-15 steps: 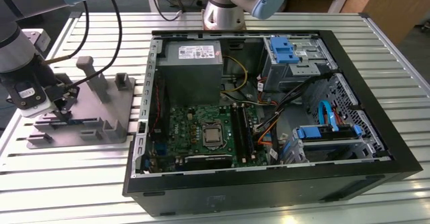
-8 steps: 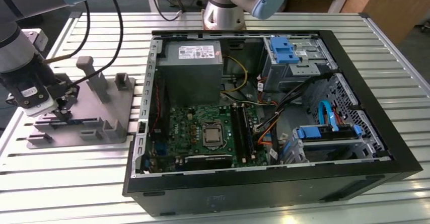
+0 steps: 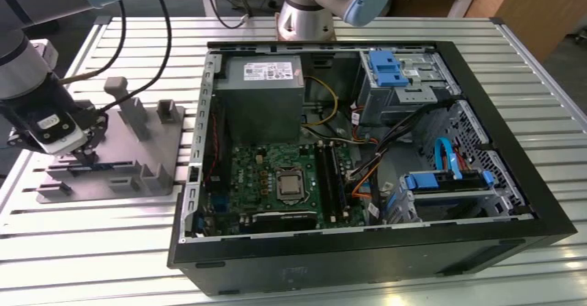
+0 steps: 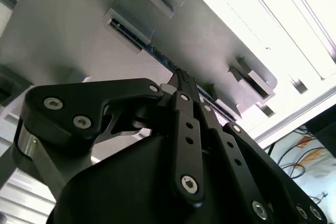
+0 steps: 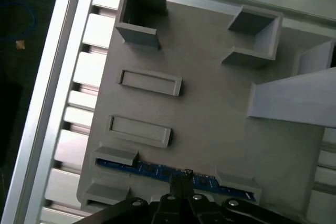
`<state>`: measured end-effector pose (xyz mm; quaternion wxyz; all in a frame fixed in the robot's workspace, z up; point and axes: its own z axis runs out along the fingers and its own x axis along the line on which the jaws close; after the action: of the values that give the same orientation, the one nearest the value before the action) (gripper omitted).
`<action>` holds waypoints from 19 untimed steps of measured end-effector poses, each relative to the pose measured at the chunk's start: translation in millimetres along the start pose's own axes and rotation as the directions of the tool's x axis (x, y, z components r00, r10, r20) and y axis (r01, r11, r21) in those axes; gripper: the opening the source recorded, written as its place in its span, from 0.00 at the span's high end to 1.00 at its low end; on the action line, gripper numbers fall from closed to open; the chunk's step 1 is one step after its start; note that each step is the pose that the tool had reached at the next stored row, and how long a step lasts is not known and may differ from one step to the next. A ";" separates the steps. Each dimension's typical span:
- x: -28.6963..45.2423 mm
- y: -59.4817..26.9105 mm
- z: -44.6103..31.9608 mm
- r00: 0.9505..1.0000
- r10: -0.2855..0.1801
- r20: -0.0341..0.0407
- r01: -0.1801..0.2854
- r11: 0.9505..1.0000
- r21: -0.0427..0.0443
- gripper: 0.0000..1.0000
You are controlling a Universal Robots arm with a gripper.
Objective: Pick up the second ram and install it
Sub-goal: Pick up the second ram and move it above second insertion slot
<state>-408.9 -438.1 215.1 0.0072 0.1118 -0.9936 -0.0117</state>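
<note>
Gripper closes on memory stick in its gray holder

The gripper sits low over the gray fixture at the exterior view's left, well apart from the open computer case. In both wrist views its jaws are drawn nearly together, pinching the second ram at mid-length. The bluish stick stands on edge, seated in end brackets along the fixture's rim.

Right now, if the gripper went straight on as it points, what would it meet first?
The second ram, standing on edge in the grey fixture. The gripper points at its middle and seems to be at its top edge; contact is unclear.
</note>
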 end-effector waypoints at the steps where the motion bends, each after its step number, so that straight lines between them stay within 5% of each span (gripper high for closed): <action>1: 0.0 0.0 0.0 1.000 -0.017 0.000 0.017 1.000 0.000 0.90; 5: 0.0 0.0 0.0 0.996 -0.087 -0.002 0.087 0.996 0.001 0.90; 10: 0.0 0.0 0.0 0.985 -0.171 -0.004 0.171 0.985 0.001 0.90; 19: 0.0 0.0 0.0 0.955 -0.298 -0.008 0.298 0.955 0.002 0.90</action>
<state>-408.9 -438.1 215.2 0.0089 0.2602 -0.9655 -0.0105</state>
